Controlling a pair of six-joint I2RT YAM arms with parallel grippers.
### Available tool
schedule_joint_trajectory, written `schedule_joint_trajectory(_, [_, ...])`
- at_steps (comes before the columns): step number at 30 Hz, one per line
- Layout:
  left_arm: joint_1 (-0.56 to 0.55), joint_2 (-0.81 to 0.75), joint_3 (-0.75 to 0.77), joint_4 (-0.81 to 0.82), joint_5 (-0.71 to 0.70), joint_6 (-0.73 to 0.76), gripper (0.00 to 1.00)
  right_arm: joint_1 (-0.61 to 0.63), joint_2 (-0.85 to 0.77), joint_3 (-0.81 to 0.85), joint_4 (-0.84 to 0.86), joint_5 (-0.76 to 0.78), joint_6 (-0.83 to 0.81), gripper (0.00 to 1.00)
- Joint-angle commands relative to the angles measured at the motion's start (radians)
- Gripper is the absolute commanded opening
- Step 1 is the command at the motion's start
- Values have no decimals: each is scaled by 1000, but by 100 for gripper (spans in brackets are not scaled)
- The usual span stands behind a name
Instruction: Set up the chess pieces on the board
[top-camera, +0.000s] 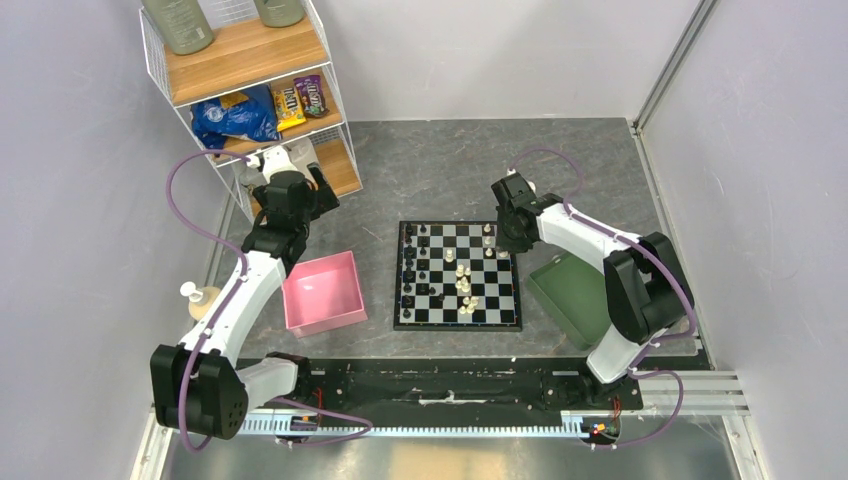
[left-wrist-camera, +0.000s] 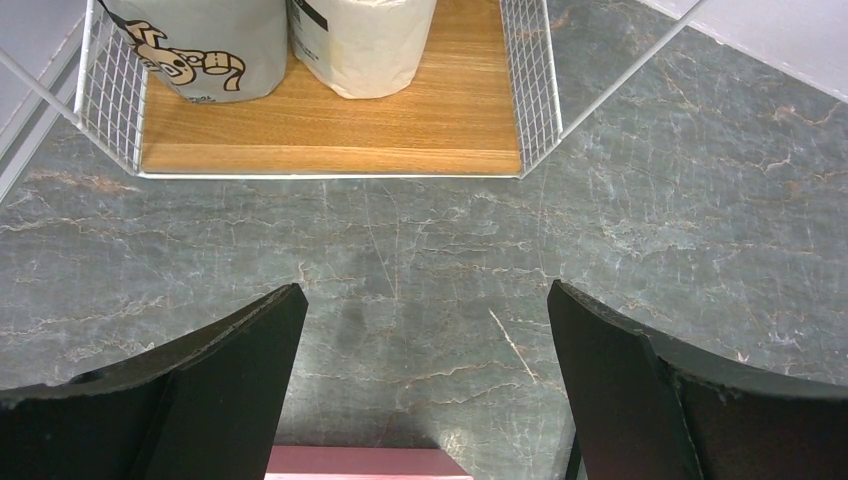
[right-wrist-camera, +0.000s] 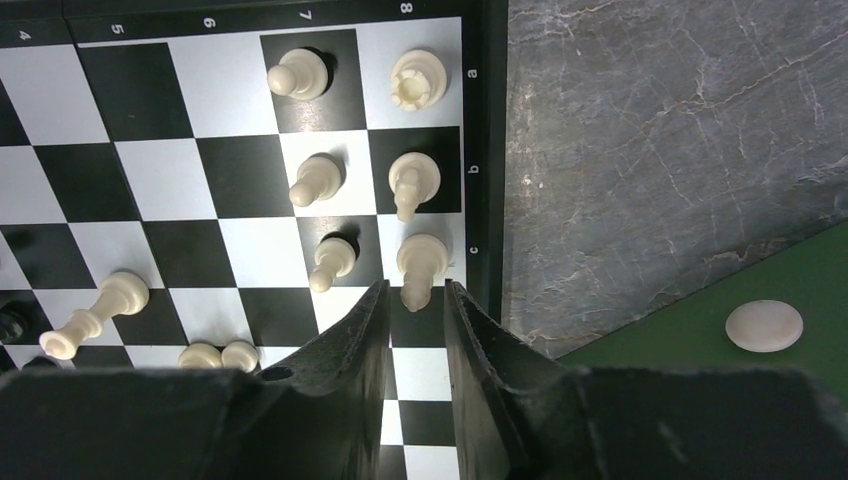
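Six cream-white chess pieces (right-wrist-camera: 317, 180) stand upright in two lines at the corner of the board (right-wrist-camera: 486, 120) nearest the green tray (right-wrist-camera: 810, 290). The right jaws hang over that corner, parted by only a narrow gap. The head of the white piece on c8 (right-wrist-camera: 421, 258) shows between the fingertips (right-wrist-camera: 365, 320), and neither finger can be seen touching it, so they hold nothing. The piece on b8 (right-wrist-camera: 413, 183) and the pawn on c7 (right-wrist-camera: 333, 262) stand just beside it, crowding two sides. A pale round disc (right-wrist-camera: 764, 326) lies in the green tray.

From above, black pieces (top-camera: 413, 265) line the board's left side and loose white pieces (top-camera: 464, 285) cluster near its middle. The board lies on the desk (top-camera: 440, 170) between the green tray and a pink tray (top-camera: 323, 292).

The left jaws are spread wide and empty above bare desk, between the pink tray and a wire shelf rack (top-camera: 250, 90), well apart from the board. Two wrapped rolls (left-wrist-camera: 350, 40) sit on the rack's lowest shelf. Snack packets (top-camera: 300, 97) and a blue bag (top-camera: 235, 115) sit higher up.
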Motion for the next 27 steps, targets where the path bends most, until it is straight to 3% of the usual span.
schedule_joint_trajectory(1, [3, 1, 5, 46, 2, -14, 100, -6, -50, 31, -38, 13, -16, 35])
schedule_joint_trajectory(11, [3, -1, 7, 43, 6, -19, 100, 6, -196, 28, -52, -50, -1, 42])
schedule_joint_trajectory(27, [3, -1, 8, 36, 4, -20, 100, 205, -63, 123, -44, -84, 11, 43])
